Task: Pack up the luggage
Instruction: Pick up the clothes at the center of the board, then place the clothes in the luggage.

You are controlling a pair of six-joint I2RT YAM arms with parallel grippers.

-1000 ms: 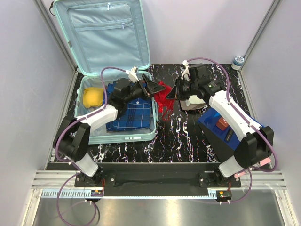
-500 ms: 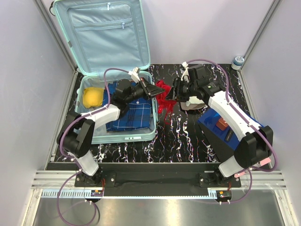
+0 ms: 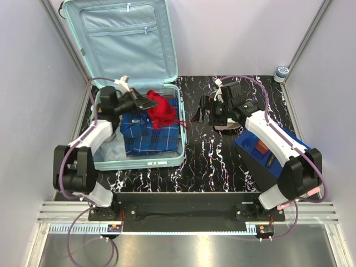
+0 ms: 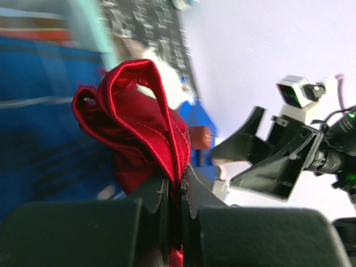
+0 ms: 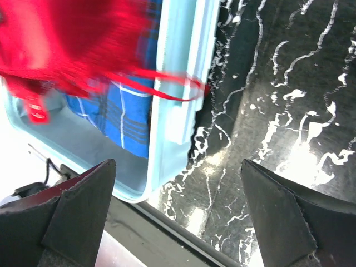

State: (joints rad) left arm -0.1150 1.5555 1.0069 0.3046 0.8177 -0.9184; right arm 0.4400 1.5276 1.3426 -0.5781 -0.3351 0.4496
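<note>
Snagging is the likeliest fault: a thin red strap [image 5: 167, 84] is seen trailing across the rim of the luggage [image 3: 139, 163], and it could be left hanging outside if the cloth were let go here. The luggage, a mint hard shell with smooth zipped teal lining, lies open at the back left of the marbled worktop [image 3: 217, 161]. Glossy, crumpled red cloth [image 4: 139, 122] is pinched in the left tool [image 3: 144, 102] above a folded plaid shirt [image 3: 150, 139]. The right tool [image 3: 201, 112] is spread wide and nothing is held in it.
</note>
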